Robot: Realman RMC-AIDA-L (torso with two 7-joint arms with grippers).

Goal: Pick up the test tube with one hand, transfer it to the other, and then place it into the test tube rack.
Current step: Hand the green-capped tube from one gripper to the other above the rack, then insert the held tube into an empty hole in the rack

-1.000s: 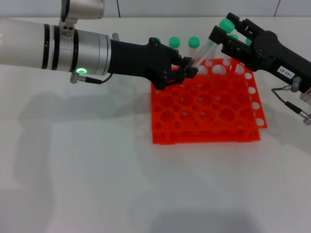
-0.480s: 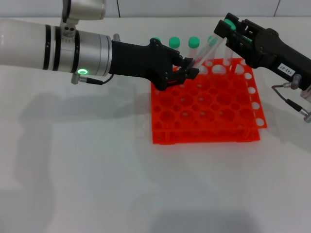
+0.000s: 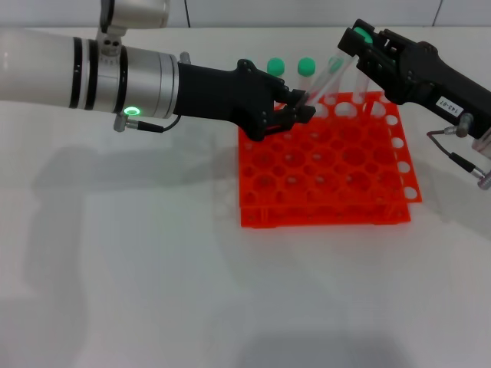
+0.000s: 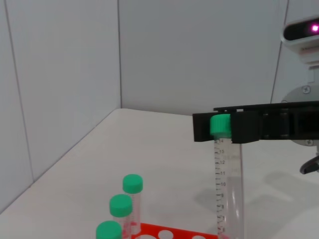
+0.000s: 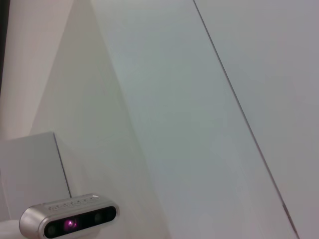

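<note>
Left wrist view shows right end effector (image 4: 227, 127) clamping test tube (image 4: 227, 189) cap

My left arm (image 3: 84, 65) was silver-white with black rings and a green light, ending in a black gripper (image 3: 295, 107). My right gripper (image 3: 360, 46) was black, white-labelled, trailing thin cables.

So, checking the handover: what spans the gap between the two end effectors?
The test tube: left end effector holds its bottom, right end effector its cap, per head view.
</note>
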